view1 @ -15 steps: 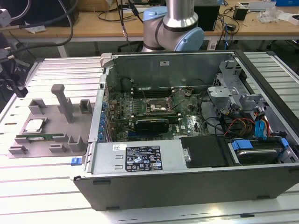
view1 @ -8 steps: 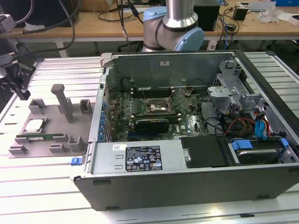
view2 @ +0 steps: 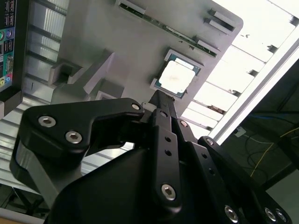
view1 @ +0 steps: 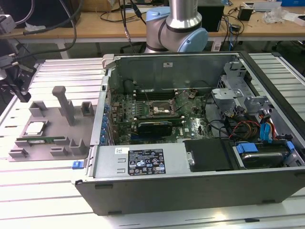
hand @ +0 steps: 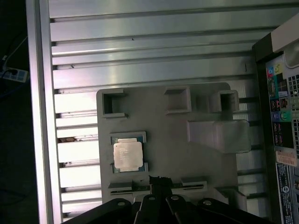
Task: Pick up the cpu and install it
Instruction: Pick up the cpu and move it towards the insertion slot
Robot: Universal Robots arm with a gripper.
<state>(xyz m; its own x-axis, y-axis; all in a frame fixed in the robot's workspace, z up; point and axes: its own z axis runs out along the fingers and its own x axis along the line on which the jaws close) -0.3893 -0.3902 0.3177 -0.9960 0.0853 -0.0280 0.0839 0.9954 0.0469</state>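
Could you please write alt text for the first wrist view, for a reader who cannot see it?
A square silver-topped cpu lies untouched in a recess of a grey plastic holder tray on a ribbed aluminium table; the black pincer hovers above the tray.

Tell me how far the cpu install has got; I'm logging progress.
Nothing looks done yet: the cpu lies in its grey holder outside the computer case. In hand: the gripper hangs above the holder, close to the cpu, holding nothing. Left: both pickup and install.
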